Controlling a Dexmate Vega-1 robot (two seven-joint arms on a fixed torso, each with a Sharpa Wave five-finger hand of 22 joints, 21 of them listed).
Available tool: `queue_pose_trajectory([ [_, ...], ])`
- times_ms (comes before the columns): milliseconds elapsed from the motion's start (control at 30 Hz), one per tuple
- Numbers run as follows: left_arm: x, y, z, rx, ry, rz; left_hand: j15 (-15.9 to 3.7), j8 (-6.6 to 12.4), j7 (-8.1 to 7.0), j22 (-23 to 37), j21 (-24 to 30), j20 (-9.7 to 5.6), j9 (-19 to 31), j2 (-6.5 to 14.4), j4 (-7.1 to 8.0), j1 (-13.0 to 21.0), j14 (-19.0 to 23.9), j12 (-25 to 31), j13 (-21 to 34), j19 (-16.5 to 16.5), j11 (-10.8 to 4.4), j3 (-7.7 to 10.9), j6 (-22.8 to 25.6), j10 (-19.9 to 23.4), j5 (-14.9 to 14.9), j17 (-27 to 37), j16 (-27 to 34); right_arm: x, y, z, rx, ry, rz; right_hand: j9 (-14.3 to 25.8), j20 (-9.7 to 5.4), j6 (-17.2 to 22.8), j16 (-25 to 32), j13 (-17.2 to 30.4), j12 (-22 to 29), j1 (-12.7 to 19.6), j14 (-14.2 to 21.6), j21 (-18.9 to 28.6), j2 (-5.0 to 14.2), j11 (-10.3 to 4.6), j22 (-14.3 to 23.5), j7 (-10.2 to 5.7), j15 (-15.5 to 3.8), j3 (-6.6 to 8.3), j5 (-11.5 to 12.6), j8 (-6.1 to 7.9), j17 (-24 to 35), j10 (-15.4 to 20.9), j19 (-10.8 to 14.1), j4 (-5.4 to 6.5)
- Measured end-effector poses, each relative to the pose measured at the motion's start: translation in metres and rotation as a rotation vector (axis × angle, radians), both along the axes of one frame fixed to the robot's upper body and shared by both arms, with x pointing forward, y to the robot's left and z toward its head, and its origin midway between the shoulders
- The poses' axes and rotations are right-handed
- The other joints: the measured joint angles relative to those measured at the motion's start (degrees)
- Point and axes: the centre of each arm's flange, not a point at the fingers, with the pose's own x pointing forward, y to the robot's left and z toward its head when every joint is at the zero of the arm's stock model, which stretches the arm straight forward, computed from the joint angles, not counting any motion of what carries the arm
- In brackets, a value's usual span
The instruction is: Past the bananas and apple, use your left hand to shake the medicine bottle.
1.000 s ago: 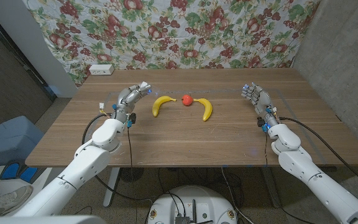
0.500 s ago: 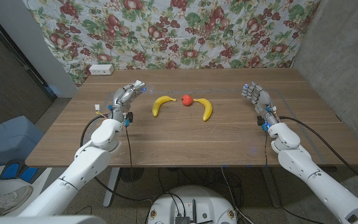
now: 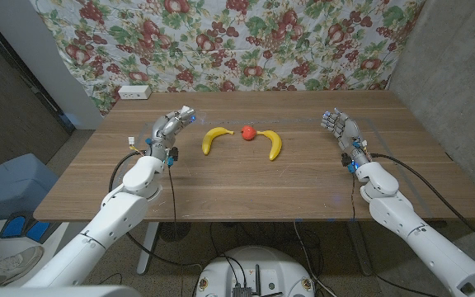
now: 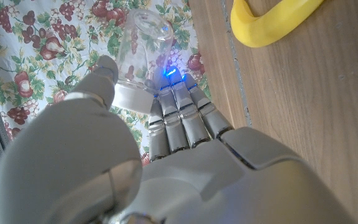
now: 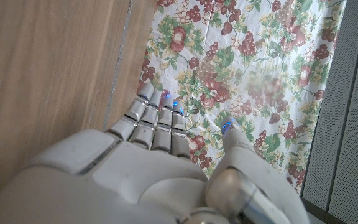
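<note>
Left hand (image 3: pixel 171 129) at about ten o'clock on the table (image 3: pixel 246 186), raised on its edge, thumb and fingers (image 4: pixel 182 118) closed around a clear medicine bottle (image 4: pixel 140 46) with a white cap. In the left wrist view the bottle stands out past the fingertips against the flowered cloth (image 3: pixel 246 41), the cap pinched between thumb and fingers. Just to the three o'clock side of this hand lies the left banana (image 3: pixel 213 139); next the red apple (image 3: pixel 248 132), then the right banana (image 3: pixel 273 144), the three in a row near the table's middle. Right hand (image 3: pixel 340 130) at about two o'clock, well apart from the fruit, upright, fingers loosely apart, holding nothing. A white power strip (image 3: pixel 134 93) sits at the far edge, about eleven o'clock.

Progress, as judged: the grasp is made and the bottle is lifted clear of the table; whether shaking is under way cannot be told from a single moment. What remains is the shaking itself, or its completion.
</note>
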Motion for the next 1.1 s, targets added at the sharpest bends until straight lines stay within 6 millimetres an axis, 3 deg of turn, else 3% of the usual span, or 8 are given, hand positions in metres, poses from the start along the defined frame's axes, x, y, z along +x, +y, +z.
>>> queue_pose_trajectory([
  [667, 0.019, -0.031, -0.006, 0.176, 0.113, -0.185, -0.21, 0.34, 0.31, 0.0, 0.08, 0.0, 0.0, -0.35, 0.08, 0.35, 0.14, 0.66, 0.0, 0.0, 0.2, -0.39, 0.31, 0.22, -0.01, -0.16, -0.66, 0.001, -0.003, -0.002, 0.008, 0.005, -0.002, 0.0, 0.0, 0.0, 0.0, -0.16, 0.0, 0.0, 0.0, -0.43, 0.0, 0.0, 0.0, 0.0, 0.0, 0.0, 0.0, 0.0, 0.0, 0.0, 0.0, 0.0],
  [1100, 0.023, -0.039, -0.012, 0.208, 0.145, -0.232, -0.21, 0.52, 0.32, 0.0, 0.21, 0.21, 0.0, -0.26, 0.07, 0.26, 0.15, 0.65, 0.0, -0.22, 0.2, -0.53, 0.32, 0.22, -0.06, -0.16, -0.66, 0.0, -0.003, -0.003, 0.009, 0.004, -0.002, 0.0, 0.42, 0.0, 0.0, -0.3, 0.0, 0.0, 0.0, -0.88, 0.0, 0.0, 0.0, 0.0, 0.0, 0.0, 0.0, 0.0, 0.0, 0.0, 0.41, 0.0],
])
